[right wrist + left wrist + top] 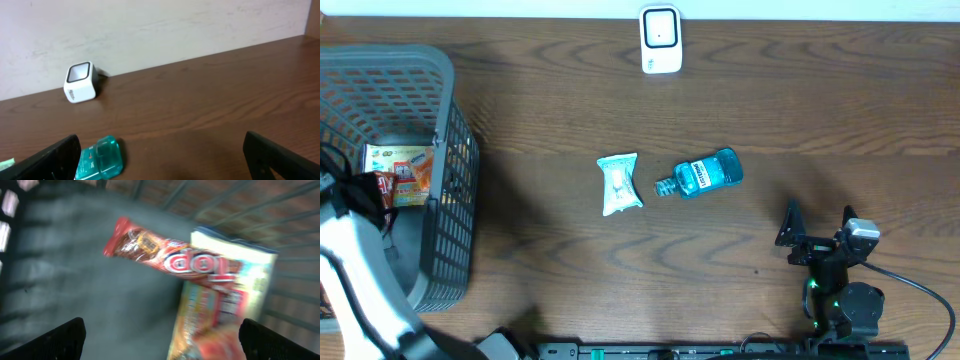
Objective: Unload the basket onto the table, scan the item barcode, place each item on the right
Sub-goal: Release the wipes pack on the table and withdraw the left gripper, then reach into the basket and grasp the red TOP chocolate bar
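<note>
**A:** How does the item look, and where does it lie?

**B:** A red snack bar (pixel 170 255) with white lettering lies slanted on the grey floor of the basket (pixel 440 100); one end overlaps a yellow packet (pixel 225 305) beside the mesh wall; the print is too blurred to read.

**A:** And the grippers?

**B:** The left gripper (pixel 161 327) hangs above both, jaws spread wide, holding nothing; the right gripper (pixel 818 225) stands at the near right of the table (pixel 820 100), likewise wide and empty.

**A:** What room is there?

**B:** Basket walls stand close around the left gripper; out on the table, bare wood lies between the blue bottle (pixel 705 173), the white pouch (pixel 619 184) just beside it, and the scanner (pixel 660 40) at the far edge.
</note>
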`<state>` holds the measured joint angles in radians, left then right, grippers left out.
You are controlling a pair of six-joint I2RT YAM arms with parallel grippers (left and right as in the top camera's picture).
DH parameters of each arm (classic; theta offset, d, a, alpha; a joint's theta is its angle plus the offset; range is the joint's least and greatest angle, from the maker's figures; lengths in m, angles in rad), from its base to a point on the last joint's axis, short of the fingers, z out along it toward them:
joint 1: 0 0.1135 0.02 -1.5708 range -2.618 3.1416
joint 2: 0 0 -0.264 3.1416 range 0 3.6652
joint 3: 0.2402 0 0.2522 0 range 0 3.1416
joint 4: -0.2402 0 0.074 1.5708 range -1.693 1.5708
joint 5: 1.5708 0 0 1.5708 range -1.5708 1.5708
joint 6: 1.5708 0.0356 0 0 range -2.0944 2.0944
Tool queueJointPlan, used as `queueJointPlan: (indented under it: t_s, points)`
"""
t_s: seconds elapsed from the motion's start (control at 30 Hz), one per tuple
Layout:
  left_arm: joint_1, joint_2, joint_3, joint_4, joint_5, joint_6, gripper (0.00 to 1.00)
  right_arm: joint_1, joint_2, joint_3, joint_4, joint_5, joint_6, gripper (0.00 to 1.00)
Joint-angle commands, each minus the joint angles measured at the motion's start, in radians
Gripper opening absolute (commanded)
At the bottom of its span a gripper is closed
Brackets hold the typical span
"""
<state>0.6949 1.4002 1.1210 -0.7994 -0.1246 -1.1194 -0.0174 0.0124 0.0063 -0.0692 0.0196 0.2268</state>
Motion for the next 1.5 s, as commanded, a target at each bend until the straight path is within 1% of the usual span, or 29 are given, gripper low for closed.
queueJointPlan:
  t_s: [0.0, 0.13, 0.37, 0.57, 0.93, 1.03, 1.07, 1.1, 1.13, 1.17, 1.23, 1.27, 1.3, 1.33, 1.47]
  points:
    - [0.005, 0.1, 0.007, 0.023, 0.013, -0.098, 0.98, -0.002, -0.006, -0.001, -0.003, 0.004, 0.001, 0.99]
    - [0.007, 0.188, 0.007, 0.096, 0.009, -0.098, 0.98, -0.002, -0.006, -0.001, -0.003, 0.004, 0.001, 0.99]
    - [0.02, 0.276, 0.007, 0.204, 0.0, -0.107, 0.98, -0.002, -0.006, -0.001, -0.003, 0.004, 0.001, 0.99]
    - [0.024, 0.337, 0.007, 0.217, -0.049, -0.17, 0.98, -0.002, -0.006, -0.001, -0.003, 0.004, 0.001, 0.99]
    - [0.024, 0.395, 0.006, 0.229, -0.056, -0.188, 0.98, -0.002, -0.006, -0.001, -0.003, 0.004, 0.001, 0.99]
    - [0.024, 0.395, 0.003, 0.229, -0.089, -0.188, 0.98, -0.002, -0.006, -0.001, -0.003, 0.004, 0.001, 0.99]
    - [0.024, 0.395, 0.002, 0.226, -0.106, -0.187, 0.99, -0.002, -0.006, -0.001, -0.003, 0.004, 0.001, 0.99]
    - [0.024, 0.395, 0.002, 0.219, -0.119, -0.183, 0.9, -0.002, -0.006, -0.001, -0.003, 0.004, 0.001, 0.99]
    - [0.024, 0.395, 0.002, 0.208, -0.132, -0.182, 0.76, -0.002, -0.006, -0.001, -0.003, 0.004, 0.001, 0.99]
    - [0.024, 0.395, 0.002, 0.2, -0.139, -0.176, 0.57, -0.002, -0.006, -0.001, -0.003, 0.004, 0.001, 0.99]
    - [0.024, 0.395, 0.002, 0.19, -0.139, -0.165, 0.34, -0.002, -0.006, -0.001, -0.003, 0.004, 0.001, 0.99]
    - [0.024, 0.394, 0.002, 0.187, -0.138, -0.156, 0.2, -0.002, -0.006, -0.001, -0.003, 0.004, 0.001, 0.99]
    - [0.024, 0.393, 0.002, 0.185, -0.137, -0.145, 0.09, -0.002, -0.006, -0.001, -0.003, 0.004, 0.001, 0.99]
    - [0.024, 0.388, 0.002, 0.183, -0.134, -0.133, 0.07, -0.002, -0.006, -0.001, -0.003, 0.004, 0.001, 0.99]
    - [0.024, 0.352, 0.002, 0.15, -0.131, -0.13, 0.07, -0.002, -0.006, -0.001, -0.003, 0.004, 0.001, 0.99]
